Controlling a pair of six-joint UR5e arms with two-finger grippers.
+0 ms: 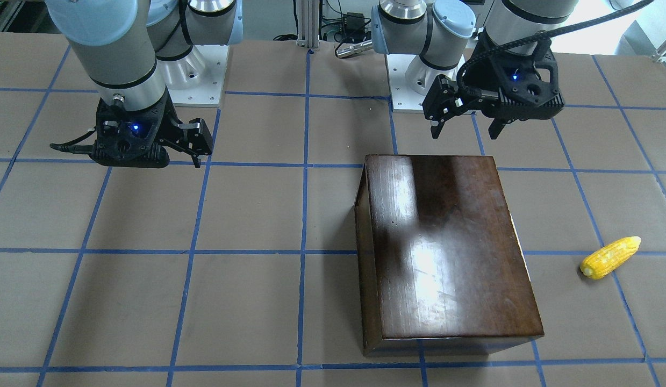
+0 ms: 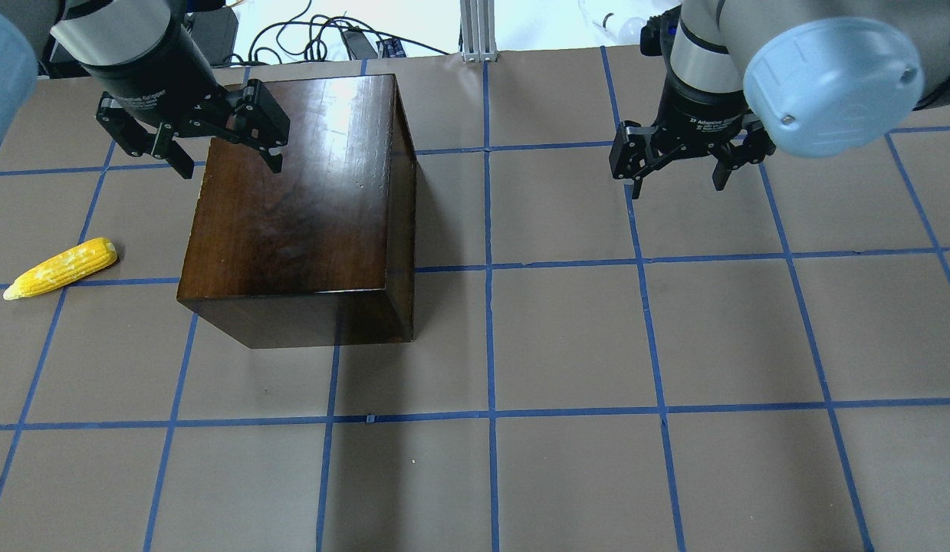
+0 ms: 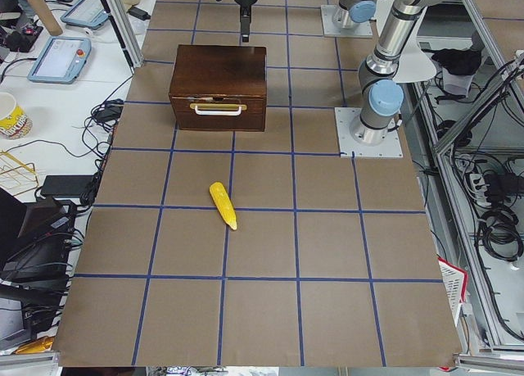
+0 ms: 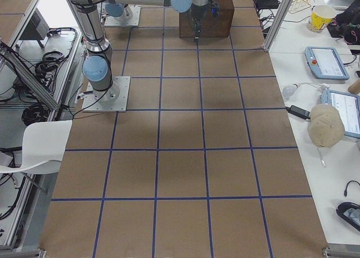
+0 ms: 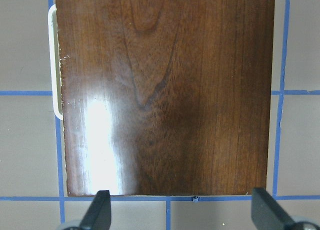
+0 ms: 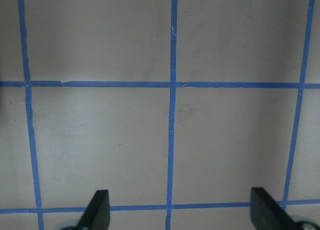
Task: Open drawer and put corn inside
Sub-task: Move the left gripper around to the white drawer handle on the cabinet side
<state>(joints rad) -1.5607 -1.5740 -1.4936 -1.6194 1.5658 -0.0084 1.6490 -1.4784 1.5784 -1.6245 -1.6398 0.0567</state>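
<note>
The corn (image 3: 223, 205) is pictured lying on its side on the taped table (image 3: 327, 253), nearest the camera at the table's left end, untouched and apart from the box. Behind it stands the dark wooden box (image 3: 219, 69), whose drawer (image 3: 217, 114) is fully shut, its pale handle (image 3: 218, 108) turned toward the corn. Above the box top the left gripper (image 2: 230, 169) is held with fingers spread wide and nothing between them, pointed straight down. Farthest off, the right gripper (image 2: 678, 186) is likewise held wide and empty over bare table, well apart from the box. No step of the task is judged to have been done. Trouble could be met at the pull: the box is braced by nothing, so it may be dragged along the table instead of the drawer being drawn out, and the thin handle could be slipped off if it is caught shallowly. The corn, round and tapered, could be rolled away if pinched off-centre, or knocked by a drawer drawn far out.
</note>
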